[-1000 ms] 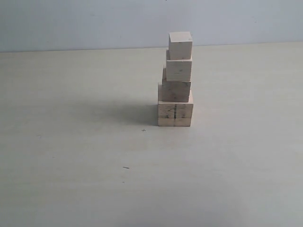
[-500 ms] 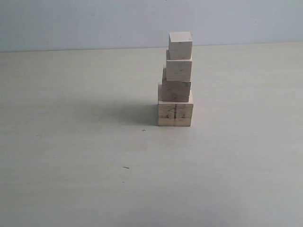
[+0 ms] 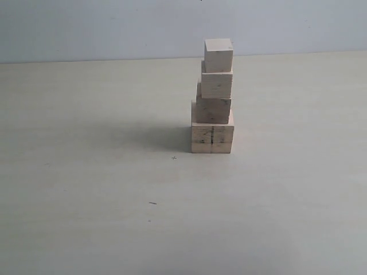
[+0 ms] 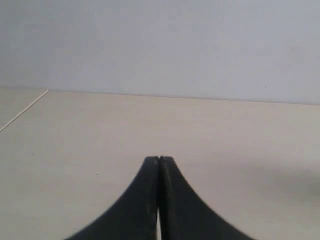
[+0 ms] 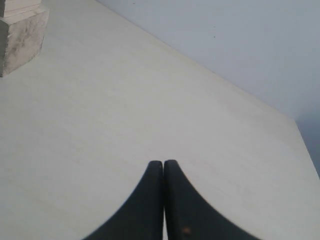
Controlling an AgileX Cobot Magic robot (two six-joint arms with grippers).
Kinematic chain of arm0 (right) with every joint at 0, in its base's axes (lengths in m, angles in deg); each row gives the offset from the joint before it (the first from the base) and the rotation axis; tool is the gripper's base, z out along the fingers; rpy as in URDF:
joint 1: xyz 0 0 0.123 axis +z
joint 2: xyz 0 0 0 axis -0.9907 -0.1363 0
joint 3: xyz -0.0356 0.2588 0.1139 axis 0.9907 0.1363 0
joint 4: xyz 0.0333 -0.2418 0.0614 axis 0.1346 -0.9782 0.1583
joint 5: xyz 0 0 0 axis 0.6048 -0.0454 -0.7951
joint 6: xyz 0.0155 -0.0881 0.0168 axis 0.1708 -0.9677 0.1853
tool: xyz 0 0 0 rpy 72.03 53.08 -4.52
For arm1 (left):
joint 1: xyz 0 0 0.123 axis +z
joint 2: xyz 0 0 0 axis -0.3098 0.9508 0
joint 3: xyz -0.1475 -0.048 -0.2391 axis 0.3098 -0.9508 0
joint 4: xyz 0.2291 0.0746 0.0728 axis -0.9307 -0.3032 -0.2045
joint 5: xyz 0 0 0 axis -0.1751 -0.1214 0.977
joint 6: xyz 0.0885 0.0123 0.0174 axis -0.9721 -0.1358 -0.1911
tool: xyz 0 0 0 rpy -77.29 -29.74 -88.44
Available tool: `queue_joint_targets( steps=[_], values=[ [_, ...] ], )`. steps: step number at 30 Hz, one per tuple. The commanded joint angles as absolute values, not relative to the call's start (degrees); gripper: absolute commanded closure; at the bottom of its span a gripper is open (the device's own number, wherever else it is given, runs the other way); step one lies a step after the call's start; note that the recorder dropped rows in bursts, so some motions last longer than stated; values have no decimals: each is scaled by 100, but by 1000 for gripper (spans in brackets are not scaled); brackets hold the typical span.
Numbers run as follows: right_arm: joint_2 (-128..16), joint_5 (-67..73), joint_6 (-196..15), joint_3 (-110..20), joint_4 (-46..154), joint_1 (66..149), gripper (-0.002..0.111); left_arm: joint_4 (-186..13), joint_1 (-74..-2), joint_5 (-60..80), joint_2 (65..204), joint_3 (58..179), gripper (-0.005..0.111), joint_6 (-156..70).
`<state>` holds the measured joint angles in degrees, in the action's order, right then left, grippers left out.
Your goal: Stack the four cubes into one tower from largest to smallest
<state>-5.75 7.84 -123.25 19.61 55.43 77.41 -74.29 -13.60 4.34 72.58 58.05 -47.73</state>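
Looks done — plain light wooden four-cube tower [image 3: 213, 97] stacked largest-to-smallest, with black left gripper [image 4: 159, 160] and right gripper [image 5: 163, 162] pinched closed, empty, clear of it.

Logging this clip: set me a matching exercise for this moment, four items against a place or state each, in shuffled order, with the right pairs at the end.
Items
1. largest cube
2. second cube
3. smallest cube
4. right gripper

Place or state
A. top of the tower
B. jaws shut, nothing between them
C. on the table, dark marks on its side
D. darker tan, resting on the base cube

Pairs: 1-C, 2-D, 3-A, 4-B
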Motion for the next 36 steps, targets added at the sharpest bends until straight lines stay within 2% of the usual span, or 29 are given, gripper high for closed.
queue_joint_targets(
  steps=[1, 12, 29, 32, 33, 36],
  values=[
    [-551, 773, -12333, 1988, 5566, 7750, 108, -7353, -1380, 668, 7221, 5802, 107, -4741],
    [-228, 1051, -12333, 1988, 5657, 7750, 108, -7062, -1391, 899, 7221, 5802, 107, -4750],
    [1577, 1296, -12223, 1988, 5679, 7805, 108, -7062, -1391, 877, 7221, 5802, 107, -4769],
    [1577, 1135, -10341, 1988, 6256, 7953, 108, -7062, -1391, 855, 7211, 5802, 107, -4768],
    [1577, 1890, -9075, 1988, 6270, 7986, 108, -7062, -1391, 853, 7206, 5802, 107, -4768],
    [1577, 2611, -7982, 1988, 5702, 8015, 108, -7062, -1391, 853, 7206, 5802, 107, -4768]
  ],
)
